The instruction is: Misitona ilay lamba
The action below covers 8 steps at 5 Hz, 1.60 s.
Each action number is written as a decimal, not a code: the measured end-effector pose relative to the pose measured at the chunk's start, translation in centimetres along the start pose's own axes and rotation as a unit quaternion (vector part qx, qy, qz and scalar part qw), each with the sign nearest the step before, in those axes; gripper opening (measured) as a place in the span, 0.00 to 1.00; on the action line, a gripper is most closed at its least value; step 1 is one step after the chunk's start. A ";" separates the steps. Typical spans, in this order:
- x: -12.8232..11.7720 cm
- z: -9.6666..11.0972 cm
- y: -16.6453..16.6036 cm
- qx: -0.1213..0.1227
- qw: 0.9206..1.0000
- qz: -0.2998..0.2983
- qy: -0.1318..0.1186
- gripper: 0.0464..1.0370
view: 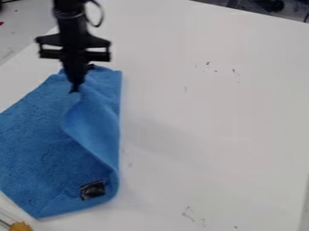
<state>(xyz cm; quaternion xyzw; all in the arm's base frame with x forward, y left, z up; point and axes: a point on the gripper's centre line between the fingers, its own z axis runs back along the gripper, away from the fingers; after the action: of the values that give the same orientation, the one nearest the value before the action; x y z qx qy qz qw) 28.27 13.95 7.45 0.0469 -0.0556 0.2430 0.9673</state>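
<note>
The black gripper (74, 87) hangs over the upper part of the blue cloth (36, 135), at the upper left of the camera view. It is shut on a pinch of the cloth, which rises to a peak at its tips. From there a raised fold slants down toward the cloth's lower right edge. The rest of the cloth lies flat, with a small dark label near its lower right corner. Part of the cloth's top edge is hidden behind the gripper.
The white table (211, 122) stretches to the right of the cloth, with a few small dark marks on it. An orange-yellow object (21, 226) sits at the bottom left corner, just below the cloth. Dark items lie beyond the table's far edge at the top right.
</note>
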 end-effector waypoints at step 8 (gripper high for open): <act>-4.8 -4.5 11.9 0.036 0.994 0.096 0.034 0.97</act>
<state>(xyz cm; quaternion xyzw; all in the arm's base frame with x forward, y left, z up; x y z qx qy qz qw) 18.81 22.68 3.12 0.0680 -0.0179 0.3382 0.9384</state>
